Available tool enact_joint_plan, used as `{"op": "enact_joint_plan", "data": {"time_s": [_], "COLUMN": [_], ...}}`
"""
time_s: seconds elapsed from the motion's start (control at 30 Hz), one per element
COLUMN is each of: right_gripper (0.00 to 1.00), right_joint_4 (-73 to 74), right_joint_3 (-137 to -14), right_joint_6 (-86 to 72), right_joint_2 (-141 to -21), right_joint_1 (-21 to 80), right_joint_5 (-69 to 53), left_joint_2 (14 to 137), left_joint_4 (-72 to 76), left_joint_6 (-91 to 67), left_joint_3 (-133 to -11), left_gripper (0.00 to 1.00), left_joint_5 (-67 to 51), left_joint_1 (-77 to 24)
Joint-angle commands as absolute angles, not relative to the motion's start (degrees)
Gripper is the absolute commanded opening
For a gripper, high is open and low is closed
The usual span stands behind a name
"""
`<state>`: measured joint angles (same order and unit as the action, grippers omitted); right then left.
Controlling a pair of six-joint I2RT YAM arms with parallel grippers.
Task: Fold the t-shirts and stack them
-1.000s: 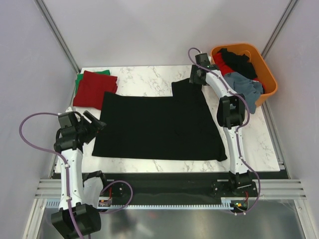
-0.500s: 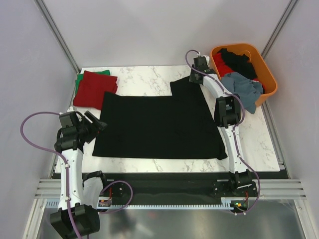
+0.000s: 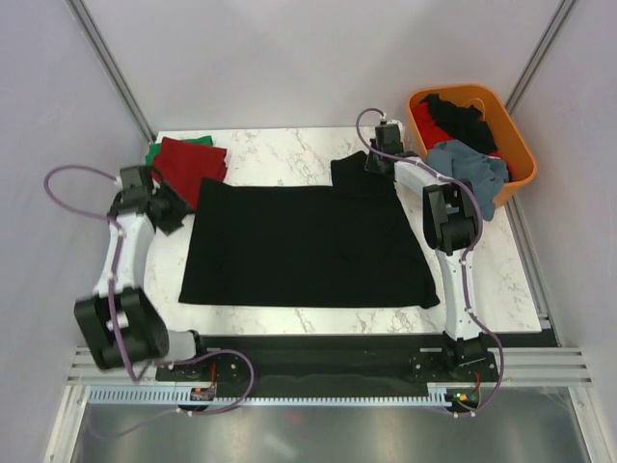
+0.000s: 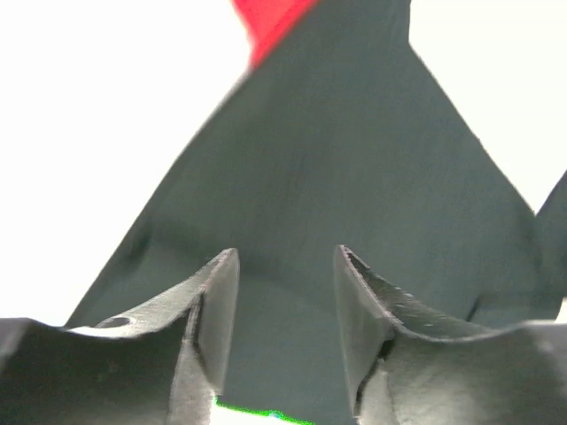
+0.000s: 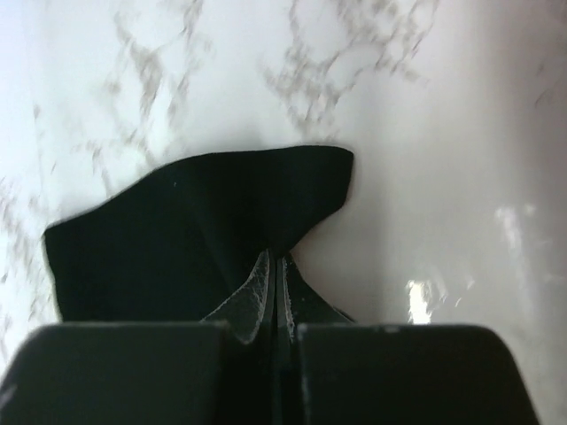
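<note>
A black t-shirt [image 3: 304, 241] lies spread flat in the middle of the marble table [image 3: 280, 145]. My right gripper [image 3: 369, 166] is shut on the shirt's far right sleeve, and the right wrist view shows the gripper [image 5: 275, 258] pinching black cloth [image 5: 195, 221]. My left gripper [image 3: 172, 210] is open at the shirt's far left corner. In the left wrist view the gripper [image 4: 285, 257] hangs over black cloth [image 4: 354, 159], holding nothing. A folded dark red t-shirt [image 3: 183, 169] lies on a green one [image 3: 151, 159] at the far left, and a piece of the red one shows in the left wrist view [image 4: 266, 22].
An orange basket [image 3: 521, 159] stands at the far right holding a black shirt [image 3: 463, 116] and a red one [image 3: 429, 123]. A grey-blue shirt [image 3: 472, 169] hangs over its near rim. Grey walls close in on both sides.
My left arm has moved a little farther back toward the black shirt's far left corner. My right gripper has shifted slightly left and just closed on the sleeve.
</note>
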<state>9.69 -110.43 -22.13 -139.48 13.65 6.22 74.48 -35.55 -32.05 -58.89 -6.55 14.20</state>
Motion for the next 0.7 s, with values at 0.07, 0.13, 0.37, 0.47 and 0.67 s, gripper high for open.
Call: {"op": "enact_joint_plan", "data": {"time_s": [0.07,0.13,0.37,0.47,0.67], "right_gripper": [0.0,0.0,0.0,0.0,0.0], "right_joint_4": [-4.38,-6.05,-6.24,-7.47,-7.65], "right_joint_3": [-100.03,-98.62,-98.97,-98.09,-98.61], "right_joint_6": [-21.89,-21.88,-22.41,-24.07,-25.75], "right_joint_2": [-131.49,-132.27,-134.65,-135.09,-136.23], "right_joint_1": [15.91,15.82,15.56,15.29,14.5], "right_joint_5": [3.17,2.03,-1.22,-2.72,-4.39], "left_joint_2": [95.15,104.29,122.59,125.33,125.86], "left_joint_4": [-29.27,-29.01,-28.74,-28.57,-28.56], "left_joint_6": [-31.02,-31.11,-26.9,-27.16,-26.98], "left_joint_3": [-80.92,-88.83,-105.37,-106.35,-104.86], "left_gripper": [0.51,0.52,0.53,0.52,0.51], "left_joint_5": [-0.44,-1.49,-1.23,-1.5,2.89], "left_joint_1": [13.36,12.66,9.58,8.7,7.12]}}
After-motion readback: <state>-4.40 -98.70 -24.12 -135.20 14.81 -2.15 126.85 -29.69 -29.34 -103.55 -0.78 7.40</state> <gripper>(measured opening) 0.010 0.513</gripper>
